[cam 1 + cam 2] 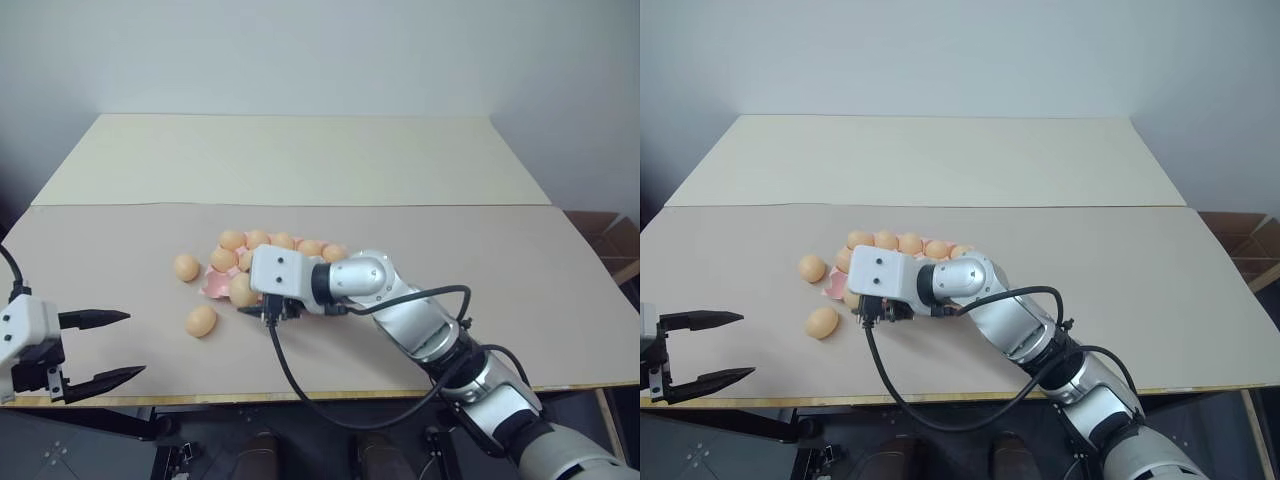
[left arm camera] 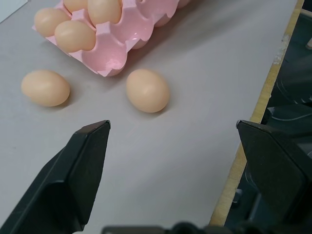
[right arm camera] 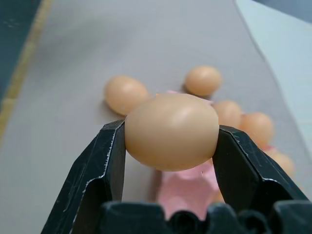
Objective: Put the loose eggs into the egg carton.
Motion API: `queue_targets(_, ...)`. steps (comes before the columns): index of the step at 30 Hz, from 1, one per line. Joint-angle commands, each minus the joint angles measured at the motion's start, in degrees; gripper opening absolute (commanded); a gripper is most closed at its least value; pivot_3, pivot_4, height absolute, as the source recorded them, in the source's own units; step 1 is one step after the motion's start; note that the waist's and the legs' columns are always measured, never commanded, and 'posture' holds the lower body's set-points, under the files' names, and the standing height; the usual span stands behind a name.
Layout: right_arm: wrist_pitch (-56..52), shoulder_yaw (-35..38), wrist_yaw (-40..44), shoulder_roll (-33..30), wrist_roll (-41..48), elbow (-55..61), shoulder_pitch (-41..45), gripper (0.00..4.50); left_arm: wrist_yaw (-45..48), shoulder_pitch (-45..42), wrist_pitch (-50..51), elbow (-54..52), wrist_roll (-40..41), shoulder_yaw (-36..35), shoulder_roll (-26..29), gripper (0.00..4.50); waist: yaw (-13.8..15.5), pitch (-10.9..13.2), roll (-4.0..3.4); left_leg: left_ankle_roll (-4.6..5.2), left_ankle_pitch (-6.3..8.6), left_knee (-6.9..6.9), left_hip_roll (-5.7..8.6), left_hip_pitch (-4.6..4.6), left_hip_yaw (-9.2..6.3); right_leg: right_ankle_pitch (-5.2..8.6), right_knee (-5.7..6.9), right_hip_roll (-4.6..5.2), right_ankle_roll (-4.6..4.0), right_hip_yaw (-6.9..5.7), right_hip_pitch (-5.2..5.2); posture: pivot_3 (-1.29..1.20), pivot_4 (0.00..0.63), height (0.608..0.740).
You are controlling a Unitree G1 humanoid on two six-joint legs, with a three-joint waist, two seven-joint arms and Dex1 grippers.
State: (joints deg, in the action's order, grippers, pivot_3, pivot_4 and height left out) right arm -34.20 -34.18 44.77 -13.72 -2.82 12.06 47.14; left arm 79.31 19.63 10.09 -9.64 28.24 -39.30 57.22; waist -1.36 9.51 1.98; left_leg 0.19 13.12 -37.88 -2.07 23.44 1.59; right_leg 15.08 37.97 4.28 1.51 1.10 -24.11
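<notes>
The right gripper [image 3: 170, 141] is clamped on one egg [image 3: 171, 130] above the near-left corner of the egg carton [image 2: 114, 46]. The left gripper [image 2: 173, 146] hangs spread and empty, near two loose eggs [image 1: 186, 267] left of the carton. Risk: the smooth egg slips from the narrow pinch, or lands on a filled cup.

eggs [image 2: 147, 90]: looking smooth, matte | egg carton [image 2: 117, 44]: showing glossy pink moulded plastic | table [image 1: 420, 170]: appearing matte, paper-like | gripper fingers [image 3: 100, 170]: looking matte black plastic
</notes>
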Motion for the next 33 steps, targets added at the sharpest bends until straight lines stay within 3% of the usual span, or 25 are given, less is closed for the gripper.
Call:
queue_targets(1,6.9,0.5,-2.3,-0.2,-3.1,-2.7,0.7,2.54,-0.4,-0.9,-1.1,-0.1,0.0,-0.3,0.0,4.5,0.0,0.0,0.01,0.0,0.0,0.0,0.02,0.02,0.0,0.0,0.0,0.01,0.0,0.0,-0.01,0.0,0.15,0.74)
queue_targets(10,17.6,0.8,-3.6,-0.1,-7.3,-7.6,-0.1,2.54,-0.4,-0.9,-1.2,-0.2,-0.6,-0.3,-0.4,4.5,-0.9,0.0,0.01,0.0,0.0,0.0,-0.01,0.03,-0.01,0.0,0.02,-0.01,0.0,0.01,-0.03,0.0,0.15,0.74)
queue_targets(16,21.7,0.0,-3.3,-0.6,-9.6,-8.0,-0.9,4.34,-0.5,-1.2,-1.3,-0.2,-0.7,0.0,-0.5,4.5,-1.1,0.0,0.01,0.0,0.0,0.0,-0.02,0.03,-0.04,0.0,0.03,-0.01,0.0,0.0,-0.02,0.0,0.15,0.74)
queue_targets(17,21.9,0.0,-3.2,-0.6,-9.9,-8.0,-1.1,4.47,-0.5,-1.3,-1.3,-0.1,-0.8,0.1,-0.5,4.5,-1.1,0.0,0.01,0.0,0.0,0.0,-0.02,0.03,-0.04,0.0,0.03,-0.01,0.0,0.0,-0.02,0.0,0.15,0.74)
queue_targets(29,21.8,1.2,-1.8,-1.0,-11.1,-6.2,-2.7,4.47,-0.5,-1.7,-1.2,0.0,-0.7,0.5,-0.5,4.5,-1.1,0.0,0.01,0.0,0.0,0.0,-0.03,0.02,-0.05,0.0,0.04,-0.01,-0.01,0.0,-0.02,0.0,0.15,0.74)
queue_targets(33,13.4,5.9,2.5,-1.9,-5.2,-0.1,-3.3,4.47,-1.2,-2.1,-1.3,0.4,-0.7,0.1,-0.9,4.5,-1.0,0.0,0.01,0.0,0.0,0.0,-0.03,0.04,-0.05,0.0,0.03,-0.01,-0.01,0.0,-0.03,0.0,0.15,0.74)
